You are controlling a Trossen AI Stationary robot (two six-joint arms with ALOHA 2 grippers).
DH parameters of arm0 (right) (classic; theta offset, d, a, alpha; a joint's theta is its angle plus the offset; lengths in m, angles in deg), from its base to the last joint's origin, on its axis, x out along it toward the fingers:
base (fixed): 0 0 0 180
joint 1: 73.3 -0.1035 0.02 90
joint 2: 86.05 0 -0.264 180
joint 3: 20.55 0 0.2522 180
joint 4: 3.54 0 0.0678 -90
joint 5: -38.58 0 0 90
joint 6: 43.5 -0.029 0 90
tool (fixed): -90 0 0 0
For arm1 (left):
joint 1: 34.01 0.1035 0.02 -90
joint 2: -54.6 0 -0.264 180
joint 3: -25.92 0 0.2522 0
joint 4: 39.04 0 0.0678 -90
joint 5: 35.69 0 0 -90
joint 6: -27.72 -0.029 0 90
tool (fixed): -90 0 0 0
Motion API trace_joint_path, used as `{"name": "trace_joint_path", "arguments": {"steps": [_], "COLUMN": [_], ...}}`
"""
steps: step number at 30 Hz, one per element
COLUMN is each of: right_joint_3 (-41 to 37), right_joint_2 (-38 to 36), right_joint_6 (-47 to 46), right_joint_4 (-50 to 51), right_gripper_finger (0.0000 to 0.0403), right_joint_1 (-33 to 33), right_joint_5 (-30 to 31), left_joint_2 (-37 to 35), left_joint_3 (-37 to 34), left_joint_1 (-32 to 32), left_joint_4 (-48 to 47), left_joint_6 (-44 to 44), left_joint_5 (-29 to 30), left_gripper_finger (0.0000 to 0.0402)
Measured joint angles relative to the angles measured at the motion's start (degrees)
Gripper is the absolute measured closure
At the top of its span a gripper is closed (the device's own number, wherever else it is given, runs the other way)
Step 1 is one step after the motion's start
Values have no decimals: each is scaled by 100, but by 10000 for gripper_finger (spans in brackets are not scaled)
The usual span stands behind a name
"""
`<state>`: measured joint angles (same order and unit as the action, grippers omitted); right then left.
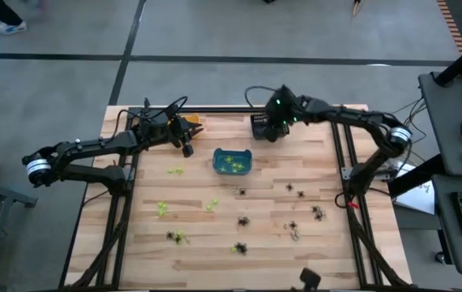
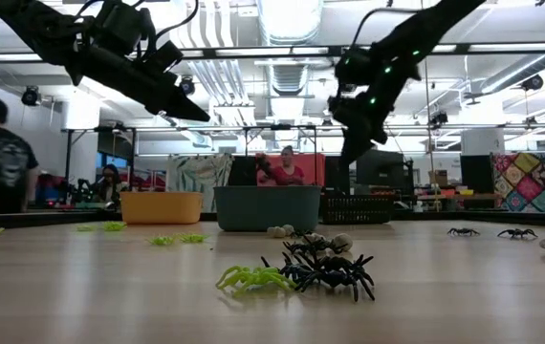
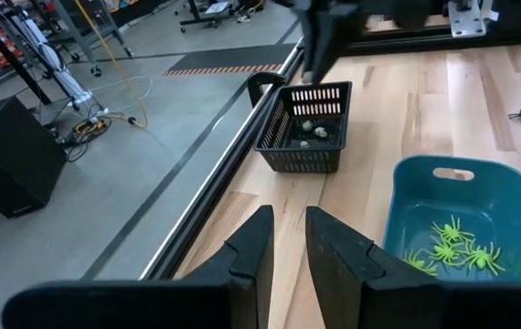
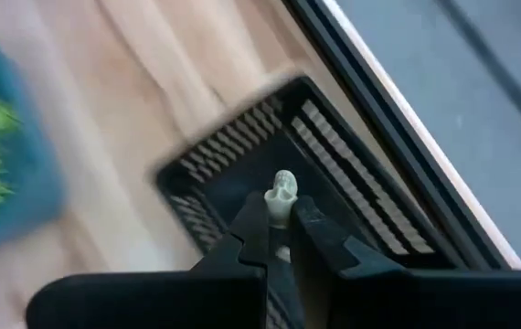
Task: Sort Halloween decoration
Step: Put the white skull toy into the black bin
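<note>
Hovering over black bin (image 4: 334, 183) rim

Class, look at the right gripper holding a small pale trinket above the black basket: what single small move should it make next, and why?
Probably open its fingers. The right gripper is shut on the pale trinket directly over the black basket, which already holds similar pale pieces, while green spiders lie in the teal bin. Releasing here should drop it among its own kind.
</note>
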<state>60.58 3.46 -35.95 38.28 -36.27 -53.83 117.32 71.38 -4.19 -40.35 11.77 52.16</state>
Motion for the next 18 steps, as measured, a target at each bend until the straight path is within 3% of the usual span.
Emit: {"name": "trace_joint_path", "arguments": {"steps": [6, 12, 18], "right_joint_3": [1122, 1575, 1589], "right_joint_2": [1093, 1762, 1838], "right_joint_6": [708, 942, 903], "right_joint_4": [1475, 1938, 1926], "right_gripper_finger": [390, 386, 329], "right_joint_1": [306, 386, 422], "right_joint_5": [58, 197, 192], "left_joint_2": [0, 0, 0], "left_joint_3": [0, 0, -2], "left_joint_1": [0, 0, 0], "left_joint_4": [-3, -72, -114], "left_joint_6": [14, 105, 105], "left_joint_5": [0, 1, 2], "left_gripper_finger": [351, 351, 352]}}
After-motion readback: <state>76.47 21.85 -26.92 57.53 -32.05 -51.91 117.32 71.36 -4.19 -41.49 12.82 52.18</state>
